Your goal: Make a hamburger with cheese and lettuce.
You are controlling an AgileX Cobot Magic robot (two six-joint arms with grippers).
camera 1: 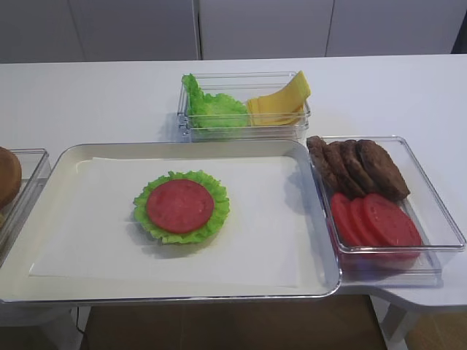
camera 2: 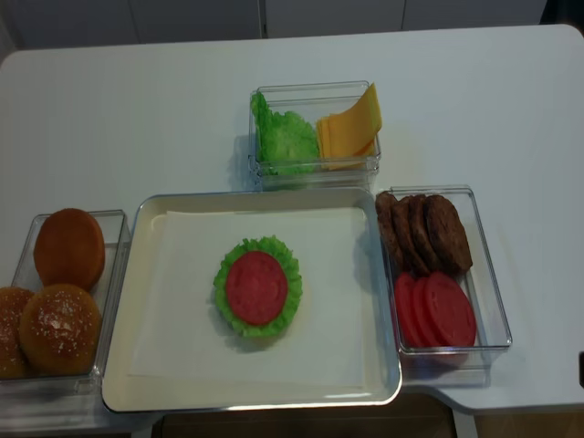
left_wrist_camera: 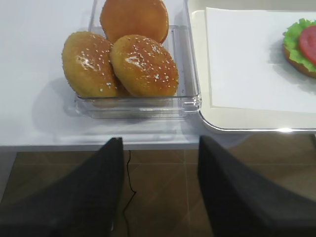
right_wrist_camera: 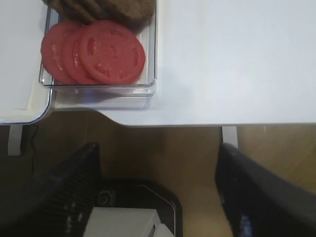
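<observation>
Step in hand, as I judge it: stack begun, cheese next. The hamburger (camera 1: pixel 181 206) sits mid-tray (camera 1: pixel 87 149): a bun base (edge seen in the left wrist view), lettuce (camera 1: pixel 149 191), one tomato slice on top. No cheese on it yet.

My right gripper (right_wrist_camera: pixel 158 197) hangs off the table edge, just below the tomato bin (right_wrist_camera: pixel 153 59), fingers spread wide, nothing between them. My left gripper (left_wrist_camera: pixel 158 192) also hangs off the edge, below the bun bin (left_wrist_camera: pixel 190 74), fingers apart and empty.

Next move: reach past the tray to the bin (camera 1: pixel 303 117) behind it, take one cheese (camera 1: pixel 281 102) slice off the leaning pile, and lay it flat on the tomato. Slices are thin and smooth; separating just one looks tricky.

Counts:
- Buns (left_wrist_camera: pixel 143 64): 3
- Patties (camera 1: pixel 357 168): about 4, overlapped
- Spare tomato slices (camera 1: pixel 376 219): 3
- Cheese slices: several, cannot separate
- Spare leaves (camera 1: pixel 211 106): one bunch
</observation>
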